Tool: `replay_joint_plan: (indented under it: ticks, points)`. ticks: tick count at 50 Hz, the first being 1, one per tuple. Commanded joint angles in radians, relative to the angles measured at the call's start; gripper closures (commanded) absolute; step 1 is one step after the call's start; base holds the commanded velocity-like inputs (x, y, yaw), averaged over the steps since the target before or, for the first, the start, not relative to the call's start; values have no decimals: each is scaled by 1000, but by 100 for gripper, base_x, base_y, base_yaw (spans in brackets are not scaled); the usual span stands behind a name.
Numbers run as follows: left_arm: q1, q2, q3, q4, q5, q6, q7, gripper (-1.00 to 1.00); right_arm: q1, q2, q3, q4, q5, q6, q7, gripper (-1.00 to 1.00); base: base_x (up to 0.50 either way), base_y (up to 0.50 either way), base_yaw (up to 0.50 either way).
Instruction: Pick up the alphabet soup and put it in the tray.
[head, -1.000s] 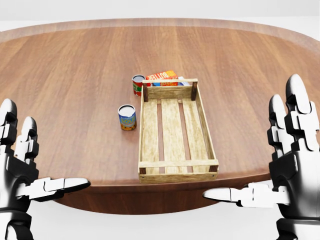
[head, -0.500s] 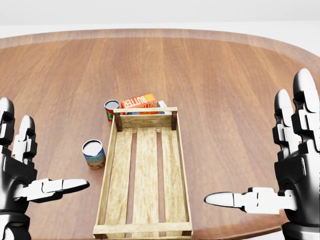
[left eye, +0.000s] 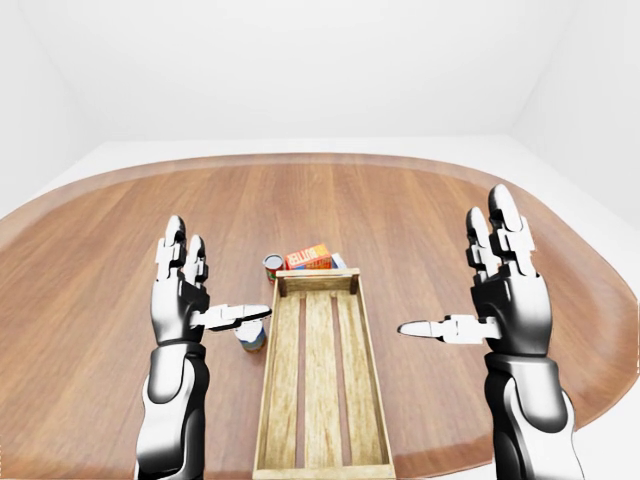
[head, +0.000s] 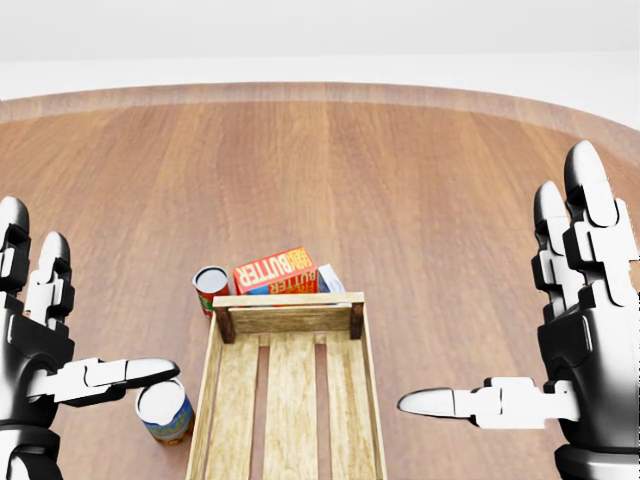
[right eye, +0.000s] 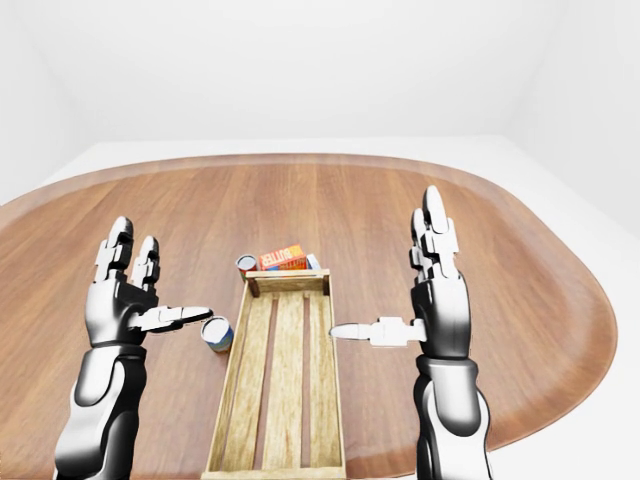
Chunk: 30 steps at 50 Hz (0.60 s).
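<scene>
The alphabet soup can (head: 165, 412), with a blue and orange label, stands upright on the wooden table at the bottom left of the head view, just left of the slatted wooden tray (head: 288, 300). The tray is empty. My left hand (head: 95, 300) is open; its thumb tip hangs just above the can, not touching. My right hand (head: 490, 290) is open and empty to the right of the tray. Both hands are raised with fingers pointing up.
A red and green can (head: 210, 288) and an orange butter box (head: 274, 272) sit just beyond the tray's top end, with a small pale box (head: 330, 279) beside them. The oval table (left eye: 420, 200) spreads wide; white floor and walls surround it.
The camera has moved toward the table: the tray, cans and box have slid down and left in the head view. The soup can now lies under my left thumb. Both hands stay open.
</scene>
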Motion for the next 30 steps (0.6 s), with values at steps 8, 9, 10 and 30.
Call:
replay_joint_plan:
  ticks: [8, 9, 10, 30]
  points:
    - [2, 0, 1, -13, 1, 0, -3, -100, 2, 0, 13, -1, -3, 0, 1, -98, 50, 1, 0]
    - [3, 0, 0, -14, 2, 0, -4, -100, 2, 0, 13, 0, -3, 0, 1, -98, 50, 2, 0]
    - [3, -1, -1, -13, 4, 0, -4, -100, 1, 2, 15, 0, 0, 0, 0, -98, 50, 2, 0]
    - [0, 78, 64, -33, 219, 0, -129, -100, 5, 9, -1, -40, 66, 0, -19, -98, 17, 1, 0]
